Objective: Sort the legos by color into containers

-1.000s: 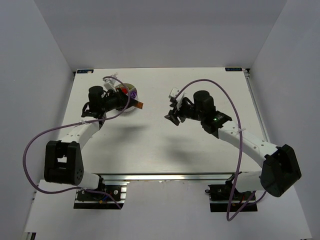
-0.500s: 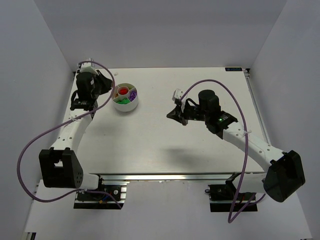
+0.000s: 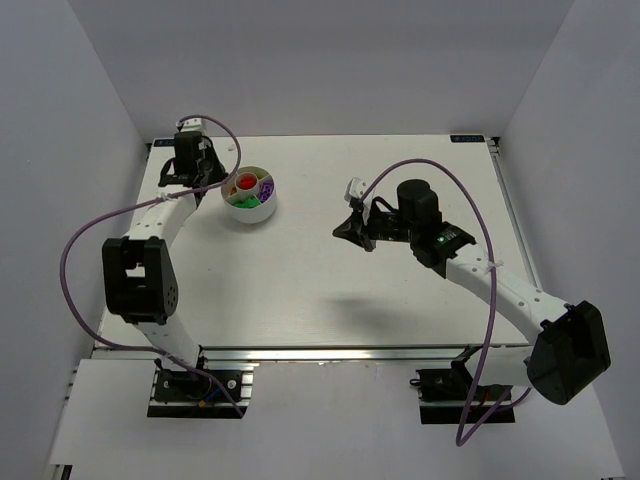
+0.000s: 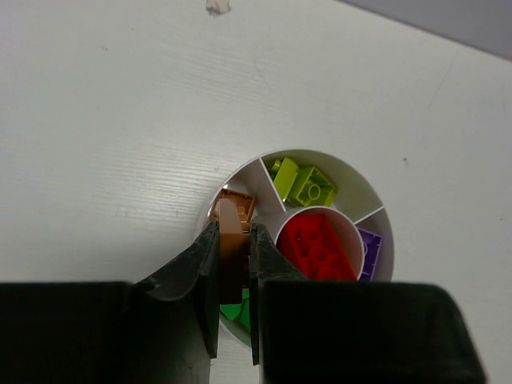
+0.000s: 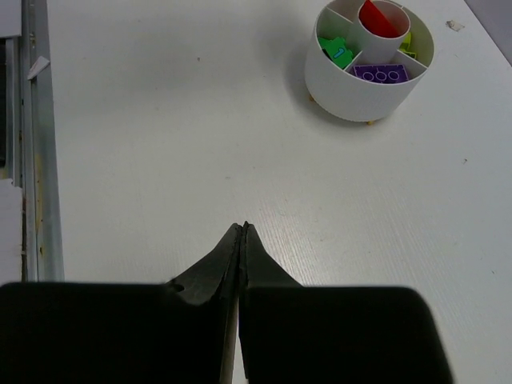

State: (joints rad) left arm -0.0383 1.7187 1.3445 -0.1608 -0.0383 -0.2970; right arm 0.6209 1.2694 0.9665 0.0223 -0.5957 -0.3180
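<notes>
Orange plate [image 4: 230, 232] poised over the dish [image 3: 250, 212]
Your left gripper [image 4: 232, 242] pinches it edge-on just above the dish's orange compartment; right gripper [image 5: 242, 232], closed and empty, sits well away.

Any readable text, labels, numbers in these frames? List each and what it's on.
No text reads in any view.
Sticker at the far right corner of the table: too small to read.
Studs of the red brick: no lettering can be made out.
</notes>
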